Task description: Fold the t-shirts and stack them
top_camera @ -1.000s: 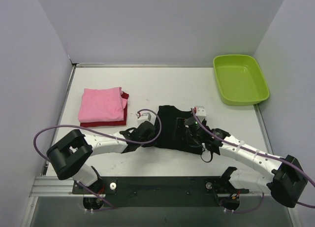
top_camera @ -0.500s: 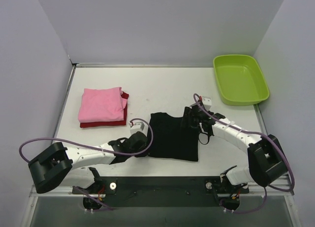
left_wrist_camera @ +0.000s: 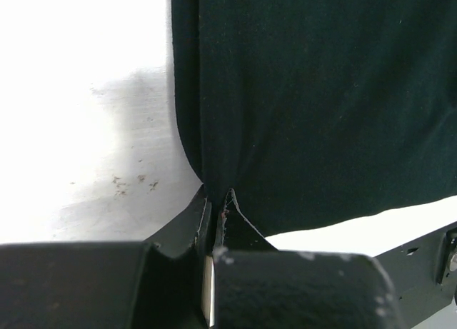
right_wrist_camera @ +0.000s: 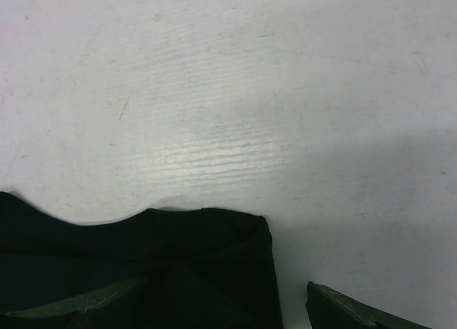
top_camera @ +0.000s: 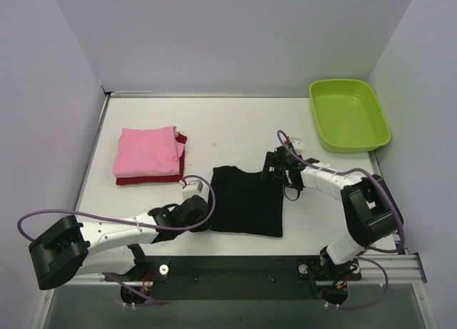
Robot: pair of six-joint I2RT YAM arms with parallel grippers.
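Between left gripper (top_camera: 204,205) and right gripper (top_camera: 273,168) lies black t-shirt (top_camera: 246,202)

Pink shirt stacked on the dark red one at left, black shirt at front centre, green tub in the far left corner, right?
No: the green tub sits in the far right corner, as the top view shows. The rest holds: pink shirt on the dark red shirt at left, black shirt at front centre.

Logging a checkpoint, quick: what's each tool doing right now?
Left tool: closed, pinching the black t-shirt edge.
Right tool: open, straddling that shirt's corner, gripping nothing.
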